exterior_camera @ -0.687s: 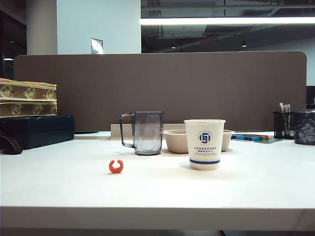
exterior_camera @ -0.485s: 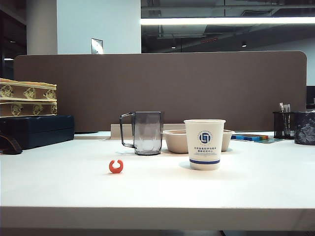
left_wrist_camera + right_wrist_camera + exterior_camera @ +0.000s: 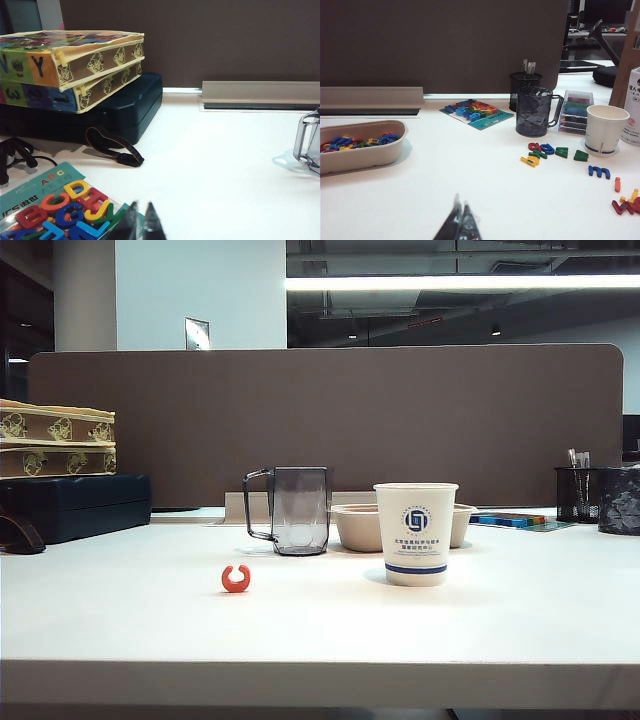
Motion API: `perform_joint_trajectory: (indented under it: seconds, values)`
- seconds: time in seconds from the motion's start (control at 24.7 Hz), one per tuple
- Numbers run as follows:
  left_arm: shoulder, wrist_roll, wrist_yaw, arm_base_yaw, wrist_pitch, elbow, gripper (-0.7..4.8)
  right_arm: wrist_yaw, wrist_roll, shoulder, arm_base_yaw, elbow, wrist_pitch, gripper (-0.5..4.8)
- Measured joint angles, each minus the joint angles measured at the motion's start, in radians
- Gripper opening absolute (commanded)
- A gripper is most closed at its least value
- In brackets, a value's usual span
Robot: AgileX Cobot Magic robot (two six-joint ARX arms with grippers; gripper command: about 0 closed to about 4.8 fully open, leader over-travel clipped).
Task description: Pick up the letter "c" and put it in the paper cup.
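Letter "c" (image 3: 235, 579), seemingly light, rigid plastic, lay on the bench (image 3: 320, 630) left of the paper cup (image 3: 415, 534), best pinched across its ring; left gripper (image 3: 140, 221) and right gripper (image 3: 460, 220) fingers clenched, empty, both well clear.

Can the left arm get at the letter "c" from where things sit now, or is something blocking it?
Probably yes. The letter "c" lies alone on open table, in front of the grey mug and left of the paper cup, touching neither. The left gripper, nearly shut, sits back near the alphabet tray.
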Motion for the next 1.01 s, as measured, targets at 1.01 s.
perform_joint_trajectory:
  seconds: [1.01]
  values:
    - [0.000,-0.063,0.385,0.000,-0.026,0.020,-0.01,-0.135,0.201,0.002,0.000,0.058,0.023,0.53]
